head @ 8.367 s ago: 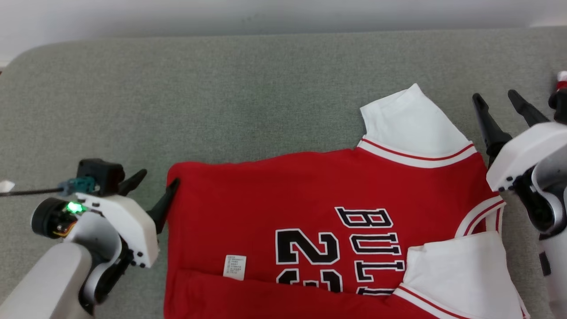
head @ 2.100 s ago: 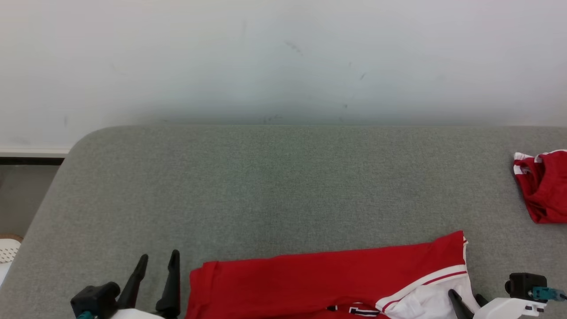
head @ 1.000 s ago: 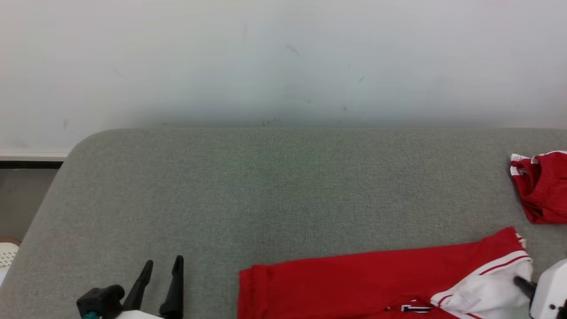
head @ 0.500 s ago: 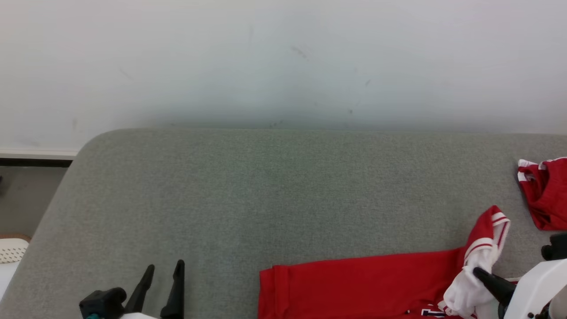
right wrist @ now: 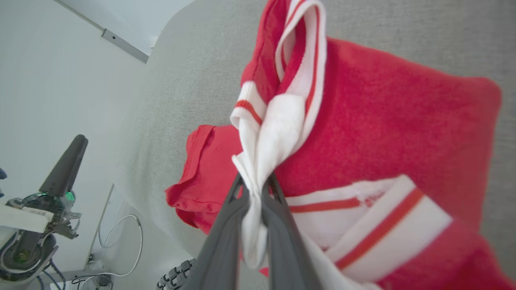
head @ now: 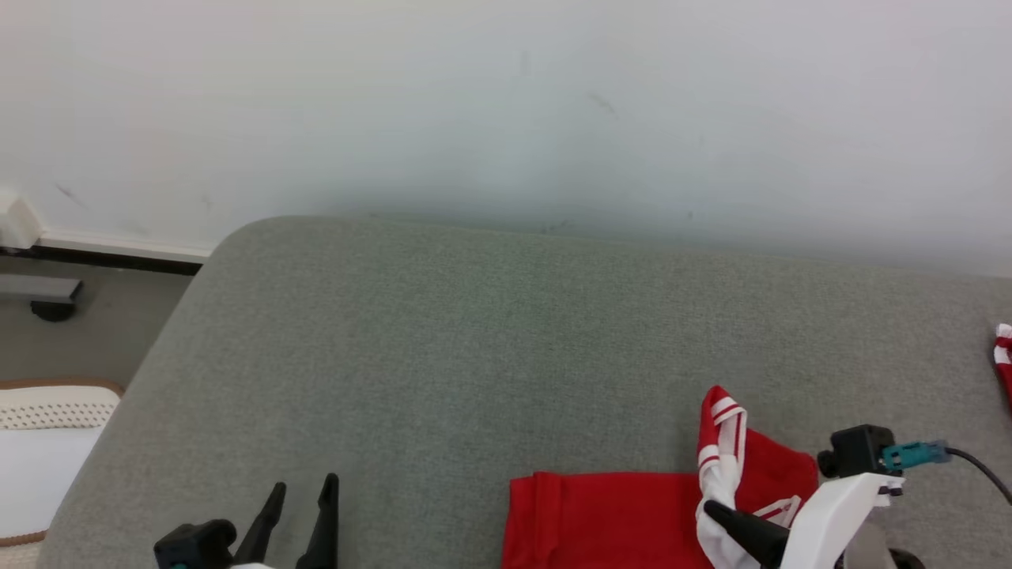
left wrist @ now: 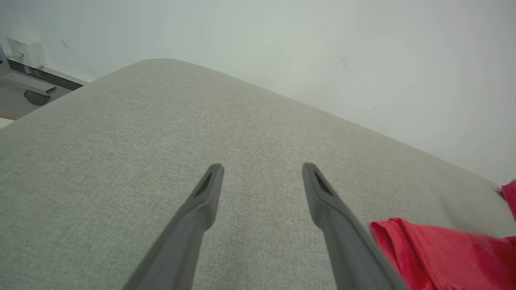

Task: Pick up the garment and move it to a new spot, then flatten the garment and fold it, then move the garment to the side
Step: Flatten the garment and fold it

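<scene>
The red garment [head: 617,518] with white, red-striped sleeves lies on the grey cushion [head: 474,340] at the bottom right of the head view. My right gripper [head: 715,512] is shut on a white sleeve, and that end stands bunched up above the rest of the cloth. The right wrist view shows the sleeve pinched between the closed fingers of the right gripper [right wrist: 256,181], with the garment [right wrist: 383,129] draped behind. My left gripper [head: 304,494] is open and holds nothing, to the left of the garment's hem. In its own view, the left gripper [left wrist: 262,171] hovers over bare cushion, the garment [left wrist: 443,257] at its right.
Another red and white cloth [head: 1004,356] lies at the cushion's far right edge. The cushion ends in a rounded corner at the left, with floor and a white perforated object [head: 47,411] beyond. A pale wall [head: 506,103] stands behind.
My right gripper has lifted the sleeve end up and drawn it leftward over the garment, bunching it. The head camera has turned, shifting the whole picture. My left gripper stays open.
</scene>
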Robot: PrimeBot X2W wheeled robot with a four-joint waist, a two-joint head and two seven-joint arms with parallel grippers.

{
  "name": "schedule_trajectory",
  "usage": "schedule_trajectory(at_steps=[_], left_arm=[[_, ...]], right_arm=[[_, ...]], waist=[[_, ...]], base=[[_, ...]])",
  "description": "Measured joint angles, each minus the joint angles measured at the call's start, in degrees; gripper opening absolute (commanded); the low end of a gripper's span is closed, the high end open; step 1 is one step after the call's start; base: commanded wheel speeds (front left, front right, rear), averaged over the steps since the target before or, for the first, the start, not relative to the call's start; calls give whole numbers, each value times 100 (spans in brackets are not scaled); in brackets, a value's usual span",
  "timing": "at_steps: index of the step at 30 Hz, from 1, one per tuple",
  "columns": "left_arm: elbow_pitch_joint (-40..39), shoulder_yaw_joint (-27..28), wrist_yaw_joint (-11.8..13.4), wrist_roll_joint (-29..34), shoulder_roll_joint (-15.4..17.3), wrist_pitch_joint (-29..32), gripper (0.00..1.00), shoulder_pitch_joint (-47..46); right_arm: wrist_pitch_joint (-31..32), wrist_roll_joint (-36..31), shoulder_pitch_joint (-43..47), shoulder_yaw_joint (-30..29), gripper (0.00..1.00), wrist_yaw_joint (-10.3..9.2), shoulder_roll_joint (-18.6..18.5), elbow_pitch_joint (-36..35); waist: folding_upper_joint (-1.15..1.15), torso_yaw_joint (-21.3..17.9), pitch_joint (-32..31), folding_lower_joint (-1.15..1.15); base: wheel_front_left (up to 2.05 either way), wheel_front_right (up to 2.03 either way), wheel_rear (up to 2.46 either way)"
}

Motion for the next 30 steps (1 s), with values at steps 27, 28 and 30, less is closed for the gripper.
schedule_trajectory(at_steps=[27, 28, 30], left_arm=[[145, -93, -22, -16, -19, 0, 100, -132], [145, -98, -21, -16, -18, 2, 100, -135], [146, -98, -15, -18, -7, 7, 100, -150]], right_arm=[[-1796, 1731, -1354, 2516, 15, -1, 59, 2442], [-1857, 1797, -1399, 2605, 47, -1, 58, 2494], [-1946, 1984, -1485, 2787, 100, -1, 56, 2537]], waist=[[0, 564, 100, 0], [0, 555, 100, 0], [0, 536, 96, 0]], base=[[0, 0, 0], [0, 0, 0], [0, 0, 0]])
